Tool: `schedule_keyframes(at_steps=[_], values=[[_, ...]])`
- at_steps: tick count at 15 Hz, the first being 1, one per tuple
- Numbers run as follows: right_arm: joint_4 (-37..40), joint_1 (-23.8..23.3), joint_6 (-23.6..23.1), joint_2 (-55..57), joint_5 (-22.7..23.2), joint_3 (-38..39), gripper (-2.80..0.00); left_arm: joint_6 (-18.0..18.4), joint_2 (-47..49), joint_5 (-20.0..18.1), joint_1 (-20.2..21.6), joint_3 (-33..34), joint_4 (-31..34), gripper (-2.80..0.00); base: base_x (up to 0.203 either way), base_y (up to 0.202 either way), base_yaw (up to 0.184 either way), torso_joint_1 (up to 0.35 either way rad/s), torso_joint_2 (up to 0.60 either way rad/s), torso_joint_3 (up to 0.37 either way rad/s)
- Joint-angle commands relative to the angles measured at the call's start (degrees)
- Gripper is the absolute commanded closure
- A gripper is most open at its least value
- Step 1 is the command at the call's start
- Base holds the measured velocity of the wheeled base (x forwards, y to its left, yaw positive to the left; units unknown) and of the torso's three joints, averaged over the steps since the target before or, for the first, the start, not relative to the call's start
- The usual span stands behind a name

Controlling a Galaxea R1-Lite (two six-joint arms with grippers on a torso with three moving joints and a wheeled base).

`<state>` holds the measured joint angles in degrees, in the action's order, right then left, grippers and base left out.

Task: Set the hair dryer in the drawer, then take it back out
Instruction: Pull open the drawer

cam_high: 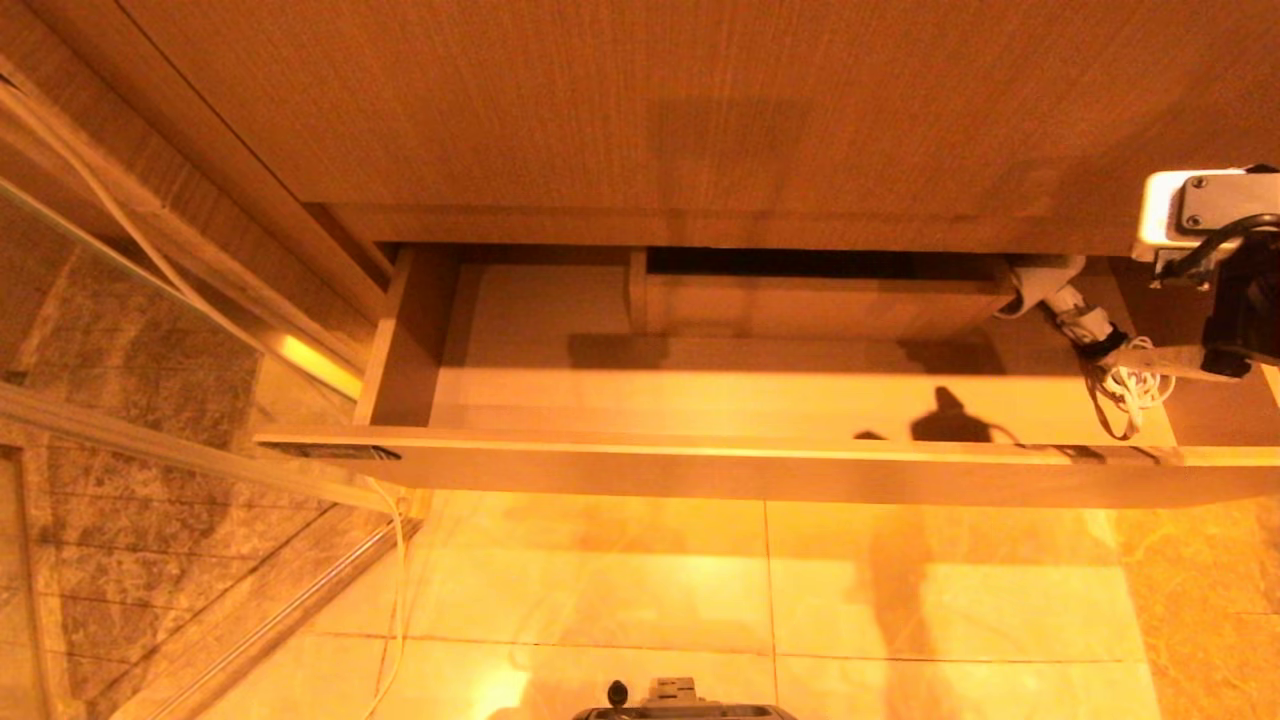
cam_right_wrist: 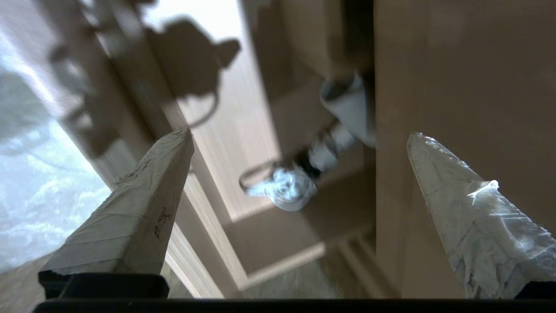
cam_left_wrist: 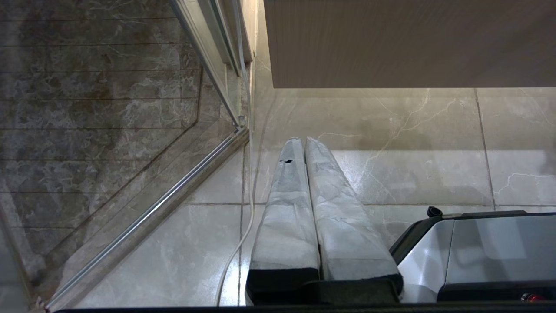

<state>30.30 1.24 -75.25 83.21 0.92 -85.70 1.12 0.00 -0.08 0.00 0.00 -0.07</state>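
The drawer point(cam_high: 760, 470) is pulled out under the wood countertop. The white hair dryer point(cam_high: 1062, 298) lies in its back right corner, head partly under the counter edge, with its bundled cord point(cam_high: 1128, 385) towards the front. My right arm point(cam_high: 1240, 310) hangs over the drawer's right end, one finger point(cam_high: 1170, 362) reaching over the cord. In the right wrist view the right gripper point(cam_right_wrist: 299, 132) is open and empty, with the hair dryer point(cam_right_wrist: 349, 104) and its cord point(cam_right_wrist: 289, 187) below, between the fingers. The left gripper point(cam_left_wrist: 302, 140) is shut, parked over the floor.
A boxed cut-out point(cam_high: 820, 300) fills the drawer's back middle. The countertop point(cam_high: 700, 100) overhangs the drawer's rear. A glass partition with a metal rail point(cam_high: 120, 350) stands at the left, a white cable point(cam_high: 395, 560) running down beside it. My base point(cam_high: 680, 700) sits on the tiled floor.
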Motion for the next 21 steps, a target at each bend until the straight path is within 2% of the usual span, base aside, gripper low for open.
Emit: schedule_keyframes(at_steps=[1, 15, 16, 18, 20, 21], values=[[1.4, -0.5, -0.3, -0.2, -0.4, -1.4, -2.8, 0.0, 0.0, 0.0, 0.0, 0.1, 0.0, 0.0, 0.0, 0.0, 0.0, 0.0, 0.0, 0.0], [11.3, -1.6, 1.4, -10.6, -2.4, -0.5, -2.8, 0.0, 0.0, 0.0, 0.0, 0.1, 0.0, 0.0, 0.0, 0.0, 0.0, 0.0, 0.0, 0.0], [12.3, -1.6, 1.2, -10.8, -3.6, -1.2, 0.0, 0.0, 0.0, 0.0, 0.0, 0.1, 0.0, 0.0, 0.0, 0.0, 0.0, 0.0, 0.0, 0.0], [12.9, -1.5, 2.0, -11.3, -4.7, -1.1, 0.0, 0.0, 0.0, 0.0, 0.0, 0.1, 0.0, 0.0, 0.0, 0.0, 0.0, 0.0, 0.0, 0.0], [11.4, -2.0, 4.4, -12.0, -9.3, -0.7, 0.0, 0.0, 0.0, 0.0, 0.0, 0.1, 0.0, 0.0, 0.0, 0.0, 0.0, 0.0, 0.0, 0.0], [11.1, -2.1, 5.0, -12.1, -10.2, -0.6, 0.0, 0.0, 0.0, 0.0, 0.0, 0.1, 0.0, 0.0, 0.0, 0.0, 0.0, 0.0, 0.0, 0.0]])
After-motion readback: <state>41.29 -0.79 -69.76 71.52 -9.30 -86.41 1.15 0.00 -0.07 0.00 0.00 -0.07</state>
